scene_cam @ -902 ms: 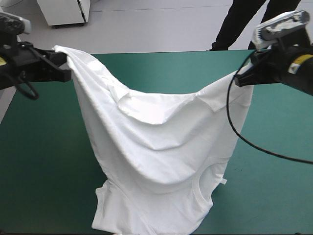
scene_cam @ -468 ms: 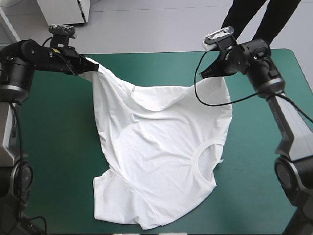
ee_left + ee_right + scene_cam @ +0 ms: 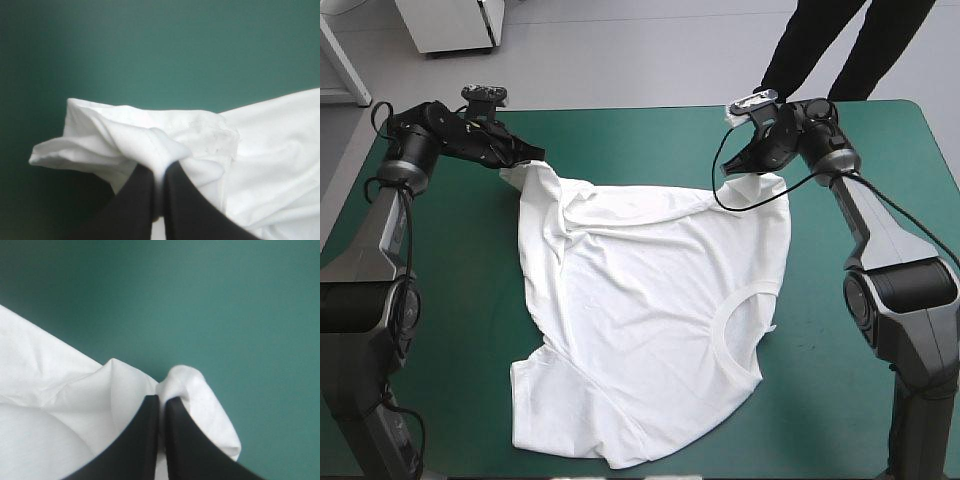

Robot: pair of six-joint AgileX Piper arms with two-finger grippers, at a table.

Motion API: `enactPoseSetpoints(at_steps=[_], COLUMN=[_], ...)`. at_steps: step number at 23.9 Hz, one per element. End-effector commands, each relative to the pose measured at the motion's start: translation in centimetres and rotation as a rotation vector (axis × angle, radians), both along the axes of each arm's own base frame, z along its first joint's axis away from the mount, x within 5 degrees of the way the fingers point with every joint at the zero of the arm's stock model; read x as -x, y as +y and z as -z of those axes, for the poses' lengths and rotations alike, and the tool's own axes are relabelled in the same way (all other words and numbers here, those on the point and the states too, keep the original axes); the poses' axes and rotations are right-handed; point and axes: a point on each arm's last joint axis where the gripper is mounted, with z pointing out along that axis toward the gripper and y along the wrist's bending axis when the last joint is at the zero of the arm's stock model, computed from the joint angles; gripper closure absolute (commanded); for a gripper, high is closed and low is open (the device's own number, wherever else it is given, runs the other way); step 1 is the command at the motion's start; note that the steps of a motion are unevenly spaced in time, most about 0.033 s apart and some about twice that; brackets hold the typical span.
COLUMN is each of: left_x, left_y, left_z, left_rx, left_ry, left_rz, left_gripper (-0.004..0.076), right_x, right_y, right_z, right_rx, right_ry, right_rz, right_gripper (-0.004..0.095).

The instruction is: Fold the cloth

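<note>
Jaws on both arms are pinched nearly together with cloth between them. Left gripper (image 3: 523,160), upper left of the high view, clamps a bunched corner of the T-shirt (image 3: 650,300). Right gripper (image 3: 733,167), upper right, clamps the other far corner. T-shirt lies spread and wrinkled on the teal-green cover (image 3: 430,330), mid-frame, collar toward lower right, far edge running between the grippers.

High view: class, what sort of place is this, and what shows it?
Probably a robot test bench: a table with a teal-green cover, and a robot's left pincer and right pincer each gripping an edge of a white T-shirt spread on it.
</note>
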Motion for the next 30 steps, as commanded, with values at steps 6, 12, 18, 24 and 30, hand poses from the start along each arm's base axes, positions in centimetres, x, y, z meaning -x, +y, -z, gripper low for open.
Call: enactPoseSetpoints(at_steps=[6, 12, 18, 24, 30], left_x=[-0.3, 0.1, 3.3, 10.6, 17.0], left_y=[-0.3, -0.3, 0.1, 0.1, 0.1], left_z=[-1.3, -2.0, -7.8, -11.9, -11.0], left_rx=[0.038, -0.003, -0.086, -0.132, -0.135], left_ry=[-0.064, -0.055, -0.134, -0.091, -0.010], left_rz=[-0.007, 0.046, 0.080, 0.073, 0.054], left_gripper=[0.0745, 0.0524, 0.0251, 0.0262, 0.0262], right_x=[-0.3, -0.2, 1.4, 6.6, 12.7], right_y=[-2.9, -5.7, -11.5, -11.7, -11.1], right_z=[-2.4, -2.2, -5.1, -10.2, -11.3], right_rx=[-0.166, -0.340, -0.535, -0.531, -0.381], right_ry=[-0.049, 0.025, 0.009, -0.040, -0.027], right_rz=[-0.023, -0.042, 0.022, 0.003, 0.073], right_gripper=[0.0912, 0.0682, 0.0414, 0.0418, 0.0422])
